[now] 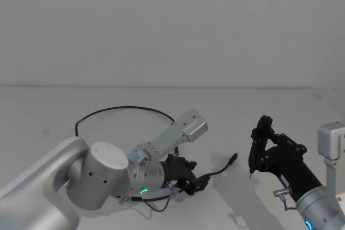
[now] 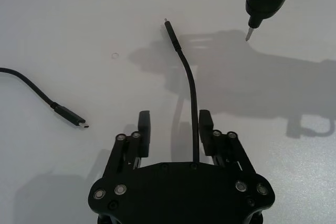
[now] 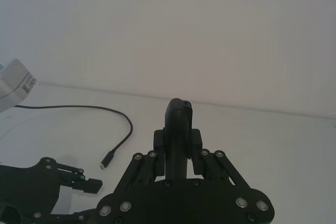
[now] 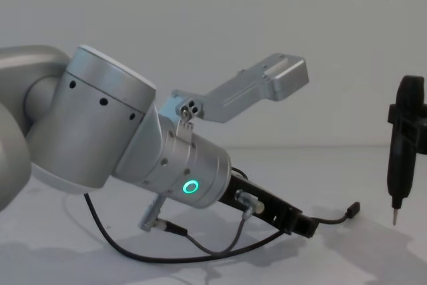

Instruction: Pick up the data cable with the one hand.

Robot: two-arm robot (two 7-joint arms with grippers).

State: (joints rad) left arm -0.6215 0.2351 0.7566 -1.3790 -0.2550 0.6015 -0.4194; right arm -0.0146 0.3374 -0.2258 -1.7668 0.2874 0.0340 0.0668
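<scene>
data cable (image 1: 124,108) lies on the white tabletop (image 1: 48,106), its glossy black cord looping wide behind the left arm and then running forward through the left gripper (image 1: 200,180). in the left wrist view the cord (image 2: 191,87) passes between the two black fingers (image 2: 143,128), which stand apart; it runs close beside one finger, and contact cannot be made out. beyond the fingers the cord ends in a small black plug (image 2: 171,31), with its shadow falling to one side. the other plug (image 2: 71,115) rests on the table near the gripper, apart from it. in the chest view the left gripper (image 4: 303,223) reaches low and forward from a thick silver wrist with a glowing green ring (image 4: 191,187), and the near plug (image 4: 353,209) tilts upward just past the fingertips. the right gripper (image 1: 261,144) hangs to the right, near that plug but apart from it; the right wrist view shows its fingers (image 3: 197,141) closed on a black pointed tool (image 3: 178,113), whose slim metal tip (image 4: 393,217) points down above the table.
</scene>
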